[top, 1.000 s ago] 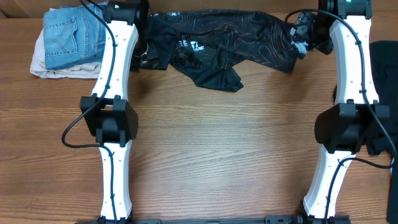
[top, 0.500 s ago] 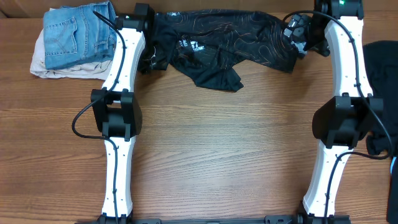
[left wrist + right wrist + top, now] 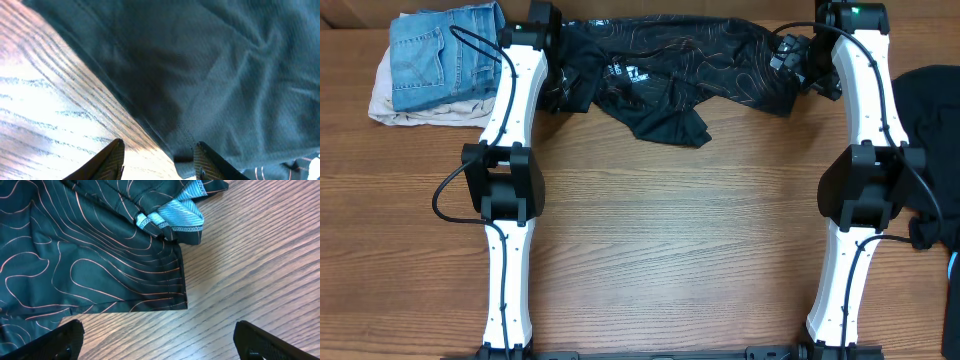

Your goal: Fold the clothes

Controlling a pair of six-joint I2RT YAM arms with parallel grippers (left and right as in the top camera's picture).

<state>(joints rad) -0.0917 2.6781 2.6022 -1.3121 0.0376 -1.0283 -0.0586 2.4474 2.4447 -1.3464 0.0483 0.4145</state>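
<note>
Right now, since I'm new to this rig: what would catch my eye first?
A crumpled black jersey with orange contour lines sprawls along the far edge of the wooden table. The right gripper hangs open just off its hem corner, and folded blue jeans sit at the far left.

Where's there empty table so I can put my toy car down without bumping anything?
The big bare wood patch in the middle of the table is free. It lies between the left arm and the right arm, in front of the black jersey. The far edge is crowded: folded jeans in the left corner, the jersey across it, something dark at the right edge.
</note>
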